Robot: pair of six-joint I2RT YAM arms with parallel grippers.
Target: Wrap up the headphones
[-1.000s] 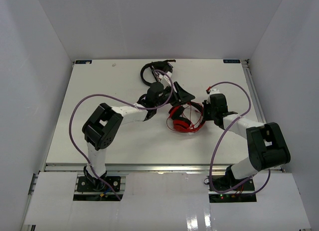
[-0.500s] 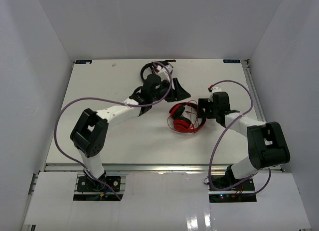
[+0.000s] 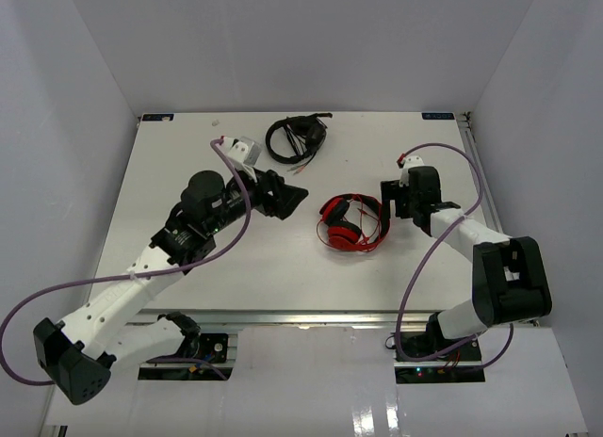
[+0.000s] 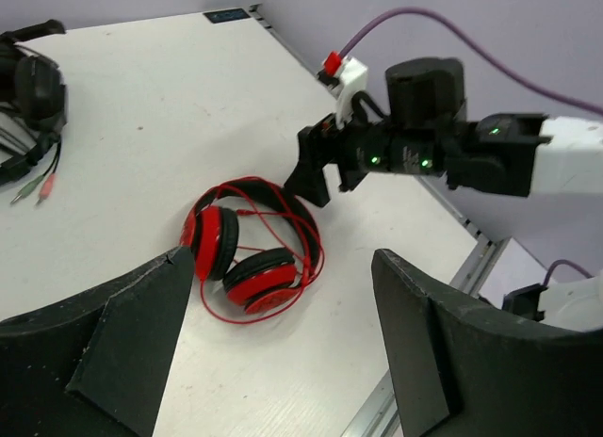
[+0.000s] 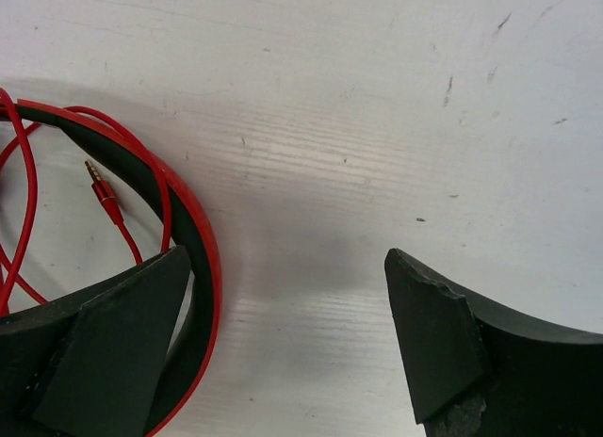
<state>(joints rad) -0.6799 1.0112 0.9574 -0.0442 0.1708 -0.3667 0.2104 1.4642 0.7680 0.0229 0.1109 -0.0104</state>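
Note:
The red headphones (image 3: 350,225) lie flat on the white table, earcups folded together, with the thin red cable looped loosely around them. My left gripper (image 3: 285,198) hovers open a little to their left, with nothing between its fingers; the left wrist view looks down on the headphones (image 4: 247,253) from some distance. My right gripper (image 3: 388,204) sits open just right of the headband, low over the table. In the right wrist view the headband (image 5: 193,244) curves past the left finger, and the cable's plug (image 5: 102,187) lies inside the loop.
A smaller black headset (image 3: 295,136) with a coiled cable rests at the back of the table, and also shows in the left wrist view (image 4: 33,89). White walls enclose the table on three sides. A metal rail (image 3: 283,316) runs along the near edge.
My left arm has pulled back from over the headphones up and to the left, opening wider. My right gripper has gone from shut to open. The headphones stay in place.

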